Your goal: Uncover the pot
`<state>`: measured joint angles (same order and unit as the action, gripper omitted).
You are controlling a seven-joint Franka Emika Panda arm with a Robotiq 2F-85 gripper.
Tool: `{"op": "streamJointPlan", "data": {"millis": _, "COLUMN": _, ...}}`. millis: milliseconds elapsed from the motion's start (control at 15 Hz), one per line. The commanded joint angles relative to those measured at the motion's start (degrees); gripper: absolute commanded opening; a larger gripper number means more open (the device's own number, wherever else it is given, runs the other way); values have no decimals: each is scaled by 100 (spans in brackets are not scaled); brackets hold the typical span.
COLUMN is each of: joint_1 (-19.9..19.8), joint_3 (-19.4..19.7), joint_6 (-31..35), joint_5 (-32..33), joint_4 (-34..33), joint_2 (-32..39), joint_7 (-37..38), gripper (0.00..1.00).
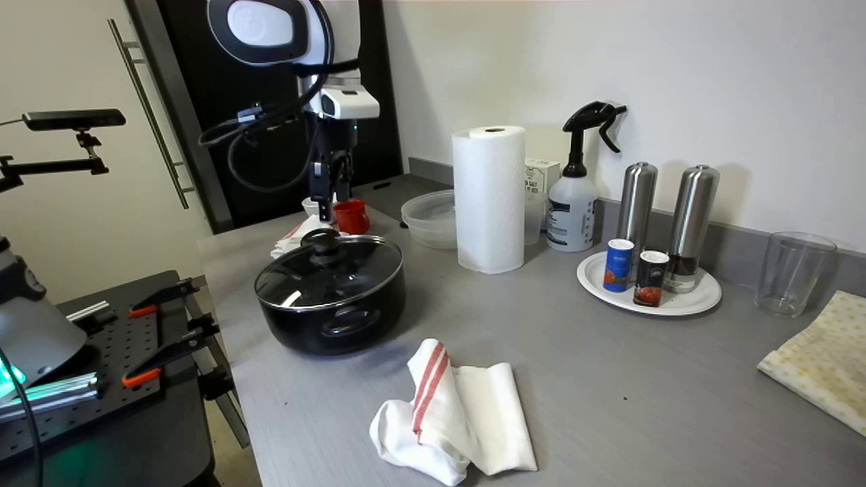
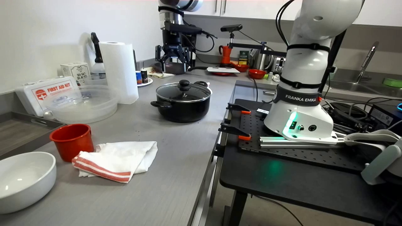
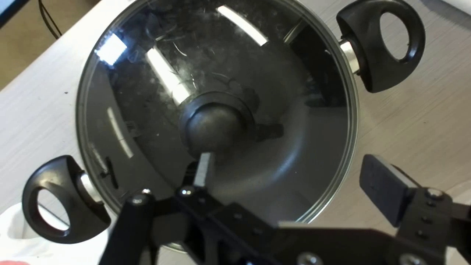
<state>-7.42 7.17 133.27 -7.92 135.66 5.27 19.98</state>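
Wrist view: hand (image 3: 289, 173) released, fingers (image 3: 382, 187) spread wide apart.
Glass lid (image 3: 220, 117): seated on black pot (image 2: 185, 111).
Pot: set on grey desk (image 2: 176, 150), near striped towel (image 1: 454, 412).

Black pot (image 2: 183, 111) wearing glass lid (image 2: 176, 93), sitting on surface (image 2: 176, 150), hand (image 2: 176, 67) hanging above, jaws parted, red mug (image 2: 73, 142) standing beside striped towel (image 2: 124, 157)

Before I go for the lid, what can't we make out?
What's in the pot: obscured by reflections on the glass lid, wrist view.
The lid's lower rim: partly behind the end effector, wrist view.
White bowl: cut off by the left edge in an exterior view.
Print on the blue canister: too small in an exterior view.
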Motion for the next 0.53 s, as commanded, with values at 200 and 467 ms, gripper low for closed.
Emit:
{"op": "streamJointPlan", "data": {"millis": 200, "joint_1": -11, "joint_3": 141, "joint_6": -50, "joint_5": 25, "joint_4": 35, "joint_2": 191, "joint_7": 283, "gripper": 100}}
{"op": "streamJointPlan", "data": {"millis": 467, "joint_1": -27, "joint_3": 219, "joint_6": -25, "joint_5": 33, "joint_4": 183, "joint_2": 239, "joint_7": 305, "gripper": 100}}
